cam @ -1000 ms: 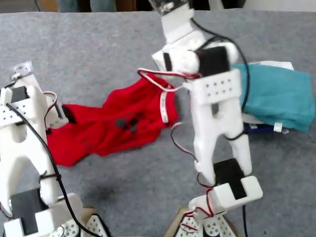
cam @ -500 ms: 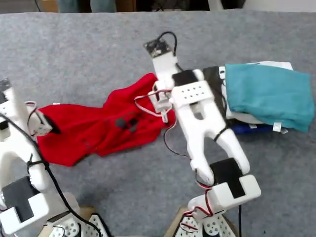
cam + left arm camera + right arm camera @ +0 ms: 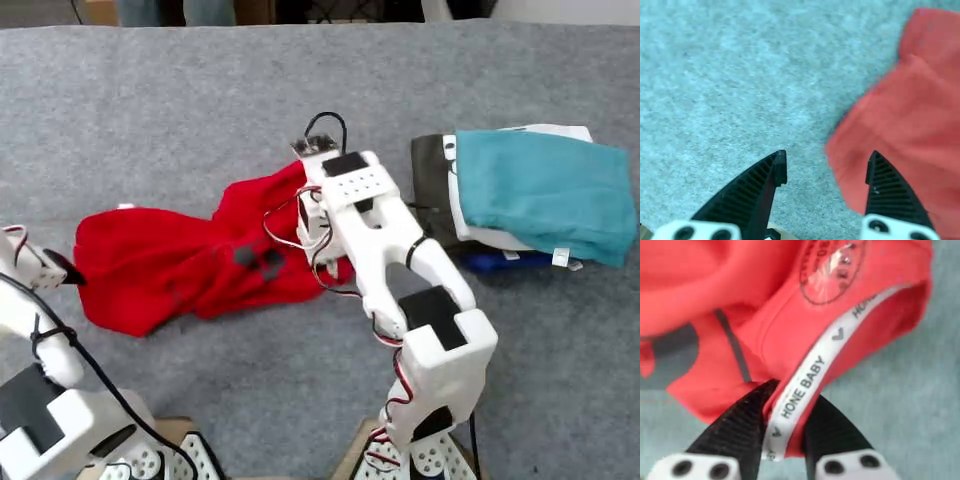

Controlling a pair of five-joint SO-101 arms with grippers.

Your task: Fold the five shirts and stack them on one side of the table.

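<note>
Red shirt: we see the red shirt (image 3: 190, 265) lying crumpled and unfolded on the table (image 3: 150, 100), spread from the centre out toward 9 o'clock.
Stack: the stack (image 3: 540, 195) of folded shirts, a teal one on top, sits at 3 o'clock, apart from the red shirt.
Right tool: the right tool (image 3: 792, 392) is pressed together on the white-taped neckband (image 3: 810, 367), at the shirt's 3 o'clock end.
Left tool: the left tool (image 3: 827, 153) is spread wide and holds nothing. It is poised over the shirt's 9 o'clock edge, one finger above cloth and the other above bare table.
Handling: we judge the shirt to be light, thin and limp. It is not fragile, but it is likely to sag, bunch and drag on the fuzzy table cover.
Where to hold: we would favour the firmer parts, such as the neckband, shoulder seams and hem. We would hold two far-apart points at once, so the cloth stays taut and lies flat for folding.
</note>
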